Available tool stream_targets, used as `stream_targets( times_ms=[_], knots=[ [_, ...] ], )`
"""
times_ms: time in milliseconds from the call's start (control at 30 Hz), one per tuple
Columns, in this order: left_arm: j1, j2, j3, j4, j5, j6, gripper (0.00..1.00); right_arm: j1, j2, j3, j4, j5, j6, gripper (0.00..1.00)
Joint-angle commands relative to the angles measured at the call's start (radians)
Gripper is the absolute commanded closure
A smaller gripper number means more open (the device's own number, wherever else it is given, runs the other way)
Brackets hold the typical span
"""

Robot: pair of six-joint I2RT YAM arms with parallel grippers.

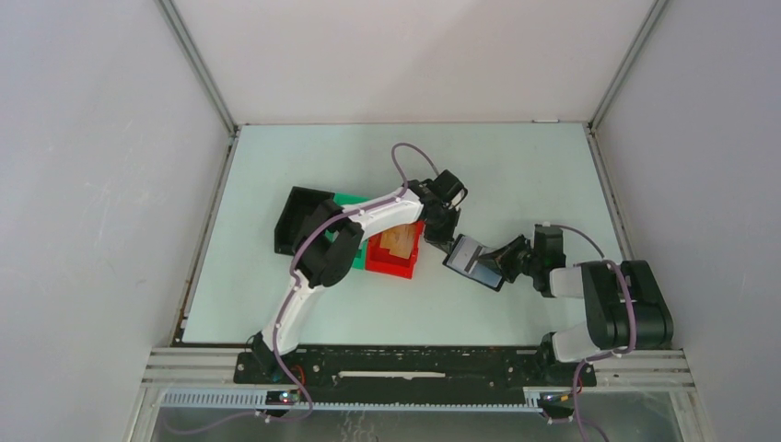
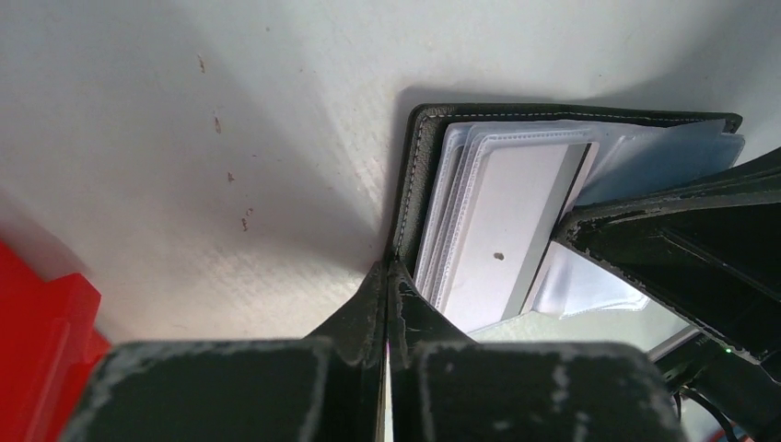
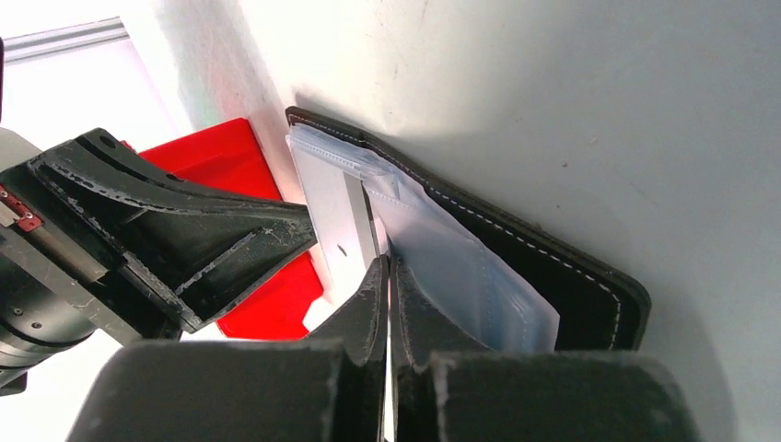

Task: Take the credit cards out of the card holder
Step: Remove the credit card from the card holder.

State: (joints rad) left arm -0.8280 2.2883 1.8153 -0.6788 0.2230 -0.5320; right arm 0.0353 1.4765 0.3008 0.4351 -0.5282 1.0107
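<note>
Half-hidden credit cards (image 2: 516, 221) inside card holder (image 2: 412, 184)

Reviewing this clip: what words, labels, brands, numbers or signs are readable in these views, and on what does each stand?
None can be read.
The card holder shows only pale stitching along its edge.
The credit cards show blank pale faces, one with a small dark speck.
The red bin is unmarked on the sides in view.
Any marking on the arms is too small to read from above.

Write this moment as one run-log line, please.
left tool: shut on card holder edge | right tool: shut on credit card | status: card not yet out
</note>
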Motion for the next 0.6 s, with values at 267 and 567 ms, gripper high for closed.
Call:
stream_targets(
  times_ms=[267, 567],
  knots=[
    [-0.026, 0.013, -0.021, 0.027, 0.032, 0.000, 1.00, -0.027, -0.178, -0.009, -0.169, 0.022, -0.090, 1.00],
    [-0.007, -0.004, -0.040, 0.039, 0.030, -0.007, 1.00, -0.092, -0.253, -0.019, -0.338, 0.011, -0.173, 1.00]
  ],
)
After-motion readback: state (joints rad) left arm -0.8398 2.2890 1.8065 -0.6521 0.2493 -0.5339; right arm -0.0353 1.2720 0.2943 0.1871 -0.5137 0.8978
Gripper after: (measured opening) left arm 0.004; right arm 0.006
